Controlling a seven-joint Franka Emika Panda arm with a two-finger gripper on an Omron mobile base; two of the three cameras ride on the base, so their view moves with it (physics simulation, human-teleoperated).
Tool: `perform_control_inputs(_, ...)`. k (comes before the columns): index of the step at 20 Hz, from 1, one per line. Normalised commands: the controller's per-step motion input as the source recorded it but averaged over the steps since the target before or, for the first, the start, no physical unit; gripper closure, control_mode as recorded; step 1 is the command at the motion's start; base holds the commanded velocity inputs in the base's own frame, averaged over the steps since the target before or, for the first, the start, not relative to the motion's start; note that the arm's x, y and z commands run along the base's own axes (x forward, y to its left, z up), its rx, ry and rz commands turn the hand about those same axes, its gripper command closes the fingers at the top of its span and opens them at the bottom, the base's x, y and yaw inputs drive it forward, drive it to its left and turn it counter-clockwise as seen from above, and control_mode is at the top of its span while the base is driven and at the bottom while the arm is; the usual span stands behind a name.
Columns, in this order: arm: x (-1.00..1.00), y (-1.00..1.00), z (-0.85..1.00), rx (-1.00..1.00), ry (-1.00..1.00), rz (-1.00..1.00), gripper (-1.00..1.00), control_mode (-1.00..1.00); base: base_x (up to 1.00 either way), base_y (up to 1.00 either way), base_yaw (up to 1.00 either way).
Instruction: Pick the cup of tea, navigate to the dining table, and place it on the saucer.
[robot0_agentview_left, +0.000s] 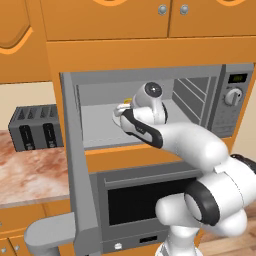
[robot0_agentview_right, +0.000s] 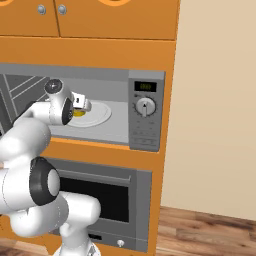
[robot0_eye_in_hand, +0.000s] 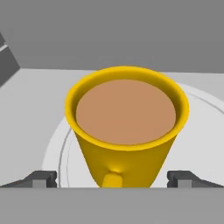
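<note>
The cup of tea (robot0_eye_in_hand: 127, 131) is a yellow mug full of brown liquid, its handle facing the hand camera. It stands on the white turntable plate (robot0_eye_in_hand: 57, 148) inside the open microwave. My gripper (robot0_eye_in_hand: 113, 179) is open, and its two dark fingertips (robot0_eye_in_hand: 43, 178) flank the cup's base without touching it. In the base views the hand is inside the microwave cavity, where the gripper (robot0_agentview_right: 82, 104) hides most of the cup (robot0_agentview_right: 79, 113); a sliver of yellow (robot0_agentview_left: 127, 101) shows past the wrist. The dining table and the saucer are out of view.
The microwave door (robot0_agentview_left: 75, 165) swings open to the left, close beside my arm. The control panel (robot0_agentview_right: 145, 115) is on the right, and an oven (robot0_agentview_left: 145, 200) sits below. A dark toaster (robot0_agentview_left: 36, 127) stands on a marbled counter (robot0_agentview_left: 25, 175) at left.
</note>
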Motion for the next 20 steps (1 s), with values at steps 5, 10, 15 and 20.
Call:
perform_control_inputs(5, 0.08, 0.00, 0.00, 0.00, 0.00, 0.00, -1.00, -1.00, 0.00, 0.00, 0.00)
perform_control_inputs(10, 0.00, 0.00, 0.00, 0.00, 0.00, 0.00, -1.00, -1.00, 0.00, 0.00, 0.00)
perform_control_inputs(15, 0.00, 0.00, 0.00, 0.00, 0.00, 0.00, 1.00, -1.00, 0.00, 0.00, 0.00)
perform_control_inputs(20, 0.00, 0.00, 0.00, 0.00, 0.00, 0.00, 1.00, -1.00, 0.00, 0.00, 0.00)
